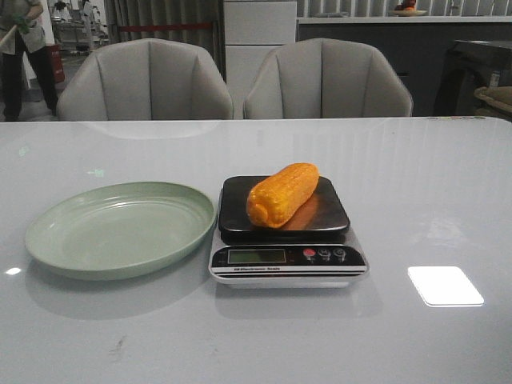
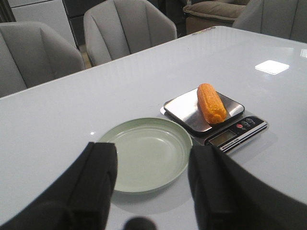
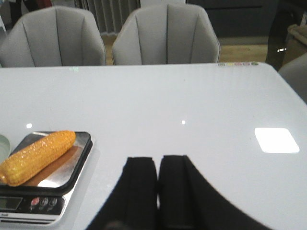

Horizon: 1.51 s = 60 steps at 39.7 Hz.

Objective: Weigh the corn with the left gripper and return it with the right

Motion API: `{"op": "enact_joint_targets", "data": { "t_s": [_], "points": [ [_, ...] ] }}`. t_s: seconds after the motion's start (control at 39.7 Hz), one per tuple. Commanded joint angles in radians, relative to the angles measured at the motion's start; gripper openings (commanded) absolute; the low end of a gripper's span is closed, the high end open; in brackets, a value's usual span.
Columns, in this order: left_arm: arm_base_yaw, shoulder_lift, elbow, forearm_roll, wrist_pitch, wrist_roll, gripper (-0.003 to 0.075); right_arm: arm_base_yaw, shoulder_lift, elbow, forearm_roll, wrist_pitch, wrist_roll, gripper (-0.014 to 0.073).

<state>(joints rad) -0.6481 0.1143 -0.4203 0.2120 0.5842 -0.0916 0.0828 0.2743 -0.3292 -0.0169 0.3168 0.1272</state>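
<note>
Corn (image 1: 282, 194) lies on the kitchen scale (image 1: 286, 230), across its dark platform, long axis diagonal: one blunt end toward the scale's display, the other toward its far right corner. It looks stiff and light, with a bumpy, rounded surface that could roll; gripping mid-cob across the axis seems safest. Left end effector (image 2: 151, 179) stands apart, empty; right end effector (image 3: 157, 184) is closed together, empty.

The scale (image 1: 288, 258) display is too small to read; plate (image 3: 2, 143) mostly cropped only in the right wrist view.
</note>
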Motion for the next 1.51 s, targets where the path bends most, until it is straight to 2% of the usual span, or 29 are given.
{"op": "enact_joint_targets", "data": {
  "t_s": [0.0, 0.2, 0.28, 0.38, 0.48, 0.58, 0.78, 1.03, 1.11, 1.26, 1.49],
  "points": [
    [0.002, 0.011, -0.023, 0.009, -0.08, -0.002, 0.0395, -0.003, 0.034, -0.042, -0.001, -0.024, 0.002, 0.0165],
    [0.002, 0.011, -0.023, 0.009, -0.08, -0.002, 0.0395, -0.003, 0.05, -0.048, -0.001, 0.006, 0.001, 0.0172],
    [0.002, 0.011, -0.023, 0.009, -0.08, -0.002, 0.0395, 0.0, 0.084, -0.076, -0.001, 0.044, -0.001, 0.0216],
    [0.002, 0.011, -0.023, 0.009, -0.08, -0.002, 0.0395, 0.038, 0.138, -0.129, -0.001, 0.05, -0.001, 0.0347],
    [0.002, 0.011, -0.023, 0.009, -0.08, -0.002, 0.0395, 0.105, 0.216, -0.189, -0.001, 0.069, -0.001, 0.0517],
    [0.002, 0.011, -0.023, 0.009, -0.08, -0.002, 0.0395, 0.186, 0.332, -0.271, 0.0, 0.134, -0.001, 0.0612],
    [0.002, 0.011, -0.023, 0.009, -0.081, -0.002, 0.0395, 0.321, 0.576, -0.43, 0.061, 0.164, -0.001, 0.0606],
    [0.002, 0.011, -0.023, 0.009, -0.081, -0.002, 0.0395, 0.374, 0.921, -0.683, 0.249, 0.226, 0.004, 0.0606],
    [0.002, 0.011, -0.023, 0.009, -0.081, -0.002, 0.0395, 0.395, 1.026, -0.754, 0.259, 0.251, 0.025, 0.0606],
    [0.002, 0.011, -0.023, 0.009, -0.081, -0.002, 0.0395, 0.424, 1.238, -0.938, 0.212, 0.323, 0.164, 0.0606],
    [0.002, 0.009, -0.023, 0.009, -0.081, -0.002, 0.0395, 0.466, 1.438, -1.118, 0.017, 0.44, 0.545, 0.0606]
  ]
}}
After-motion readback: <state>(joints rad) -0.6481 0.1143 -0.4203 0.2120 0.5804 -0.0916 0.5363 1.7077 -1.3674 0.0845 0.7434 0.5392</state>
